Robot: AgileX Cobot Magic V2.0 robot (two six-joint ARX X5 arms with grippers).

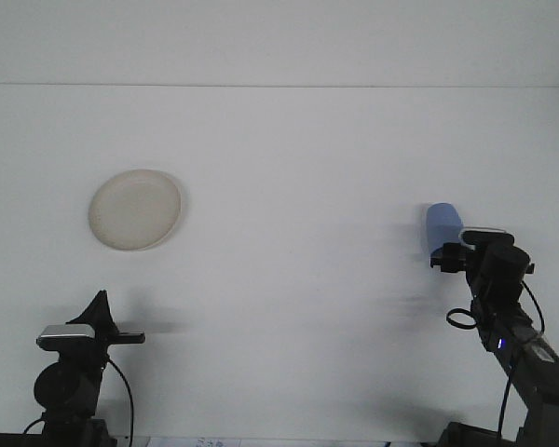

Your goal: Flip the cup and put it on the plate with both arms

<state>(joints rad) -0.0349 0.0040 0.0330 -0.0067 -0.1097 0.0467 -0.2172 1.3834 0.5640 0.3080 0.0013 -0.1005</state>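
A cream round plate (135, 209) lies on the white table at the left. At the right lies a blue cup (443, 224); only its far, narrower end shows, because my right gripper (454, 252) has come up against its near end and covers it. I cannot make out whether the gripper touches the cup. Low at the front left, well short of the plate, my left gripper (101, 301) points up and away from me.
The white table (289, 186) runs back to a far edge near the top of the view. The right arm (517, 345) rises from the lower right corner with a cable looped beside it.
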